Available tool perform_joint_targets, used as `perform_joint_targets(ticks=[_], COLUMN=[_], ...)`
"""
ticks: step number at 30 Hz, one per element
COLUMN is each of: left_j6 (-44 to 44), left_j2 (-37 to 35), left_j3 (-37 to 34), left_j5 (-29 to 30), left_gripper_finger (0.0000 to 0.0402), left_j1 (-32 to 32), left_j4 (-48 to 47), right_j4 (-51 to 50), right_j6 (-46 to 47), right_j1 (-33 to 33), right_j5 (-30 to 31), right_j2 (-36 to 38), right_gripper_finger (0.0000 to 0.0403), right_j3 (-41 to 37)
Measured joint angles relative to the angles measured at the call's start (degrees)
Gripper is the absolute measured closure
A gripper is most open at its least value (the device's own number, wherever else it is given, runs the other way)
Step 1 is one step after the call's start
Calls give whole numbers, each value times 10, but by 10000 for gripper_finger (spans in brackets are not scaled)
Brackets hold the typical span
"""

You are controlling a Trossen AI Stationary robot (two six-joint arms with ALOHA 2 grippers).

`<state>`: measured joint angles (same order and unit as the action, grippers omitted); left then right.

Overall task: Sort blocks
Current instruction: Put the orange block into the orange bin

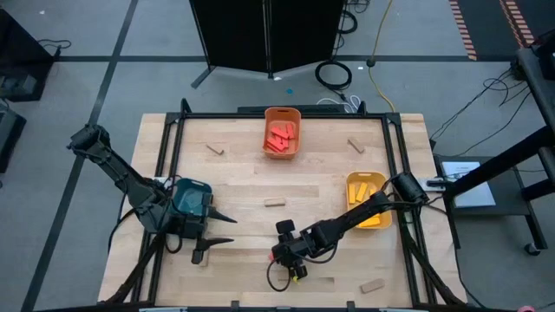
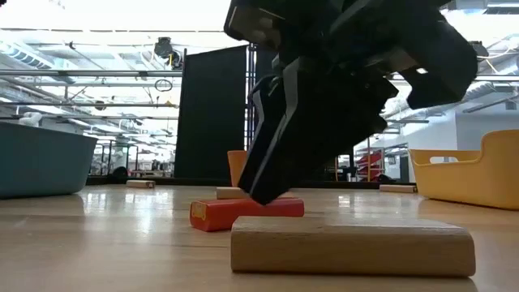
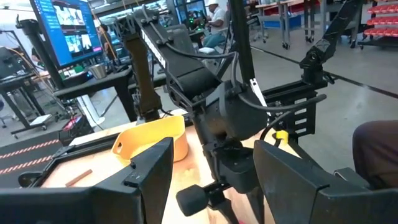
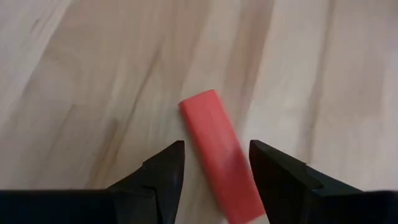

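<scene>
The left claw (image 1: 227, 229) hovers over the desk (image 1: 243, 186) beside the teal bin (image 1: 192, 201), its fingers spread apart and holding nothing. To the right of the teal bin, the right claw (image 4: 214, 171) is lowered to the desk surface with its fingers parted on either side of a red block (image 4: 221, 162); the block lies flat on the wood and contact with the fingers cannot be confirmed. In the low view, a tan block (image 2: 353, 243) lies in front of this red block. Farther right of the teal bin stand the orange bin (image 1: 282, 132), holding red blocks (image 1: 280, 137), and the yellow bin (image 1: 368, 199). Further tan blocks (image 1: 275, 204) lie scattered about the desk.
</scene>
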<state>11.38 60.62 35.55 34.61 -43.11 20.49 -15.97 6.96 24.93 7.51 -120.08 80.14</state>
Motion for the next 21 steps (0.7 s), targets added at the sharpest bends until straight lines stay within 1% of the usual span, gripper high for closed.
perform_joint_targets(ticks=[4,8,16,21], left_j6=[0,0,-1,-1], left_j2=[0,0,0,0], left_j3=[0,0,0,0], left_j5=[0,0,0,0], left_gripper_finger=[182,182,182,182], left_j1=[0,0,0,0], left_j4=[-1,-1,0,-2], right_j4=[14,9,-1,-4], right_j6=[-5,-3,9,14], right_j1=[-1,-2,-1,-1], right_j5=[-19,-21,-18,-18], right_j2=[-13,-24,-22,-22], right_gripper_finger=[229,229,230,248], right_j3=[1,1,2,2])
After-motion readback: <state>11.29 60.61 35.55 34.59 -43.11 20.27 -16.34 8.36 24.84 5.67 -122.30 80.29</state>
